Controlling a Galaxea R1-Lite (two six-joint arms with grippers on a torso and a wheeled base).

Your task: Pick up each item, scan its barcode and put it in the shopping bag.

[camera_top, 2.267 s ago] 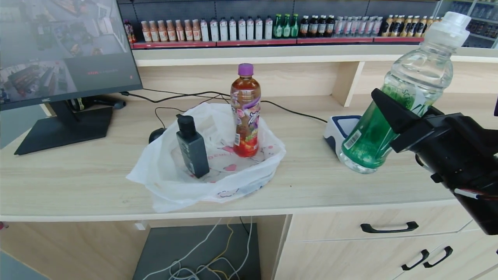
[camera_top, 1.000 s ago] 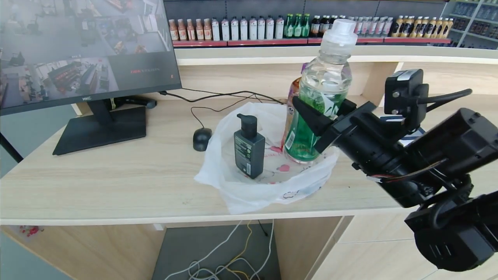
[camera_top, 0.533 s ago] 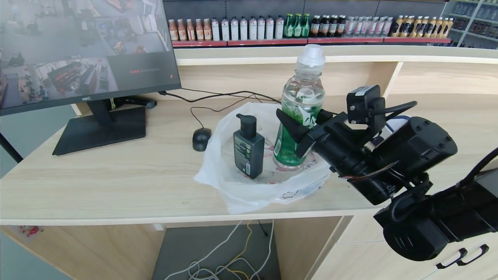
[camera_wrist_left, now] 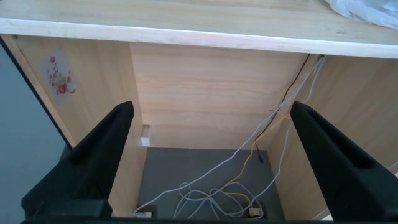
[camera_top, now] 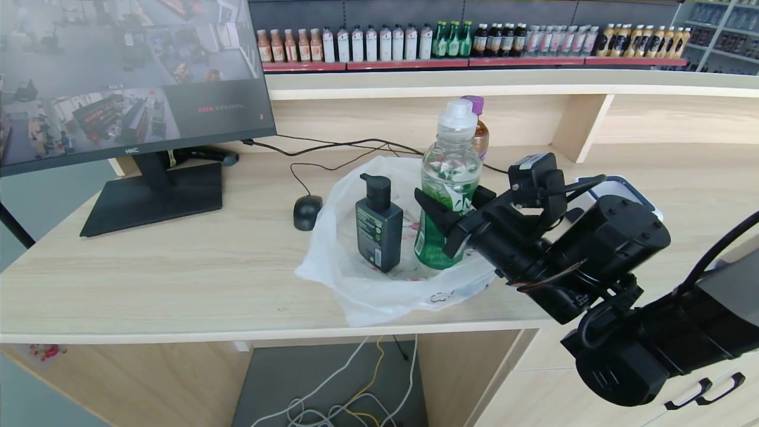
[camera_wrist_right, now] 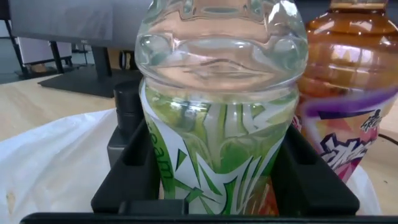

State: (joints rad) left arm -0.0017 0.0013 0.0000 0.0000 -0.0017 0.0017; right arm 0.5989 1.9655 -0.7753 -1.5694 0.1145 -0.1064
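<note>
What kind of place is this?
Most likely a shop checkout counter: rows of bottled drinks stand on the shelf behind, and a barcode scanner and an open shopping bag sit on the wooden counter.

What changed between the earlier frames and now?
The right tool, shut on the green bottle throughout, carried it leftward over the bag, then lowered it until its base reached the bag, in front of the tea bottle. It has not let go. The head camera also shifted early on. The black bottle, tea bottle and bag stayed put.
</note>
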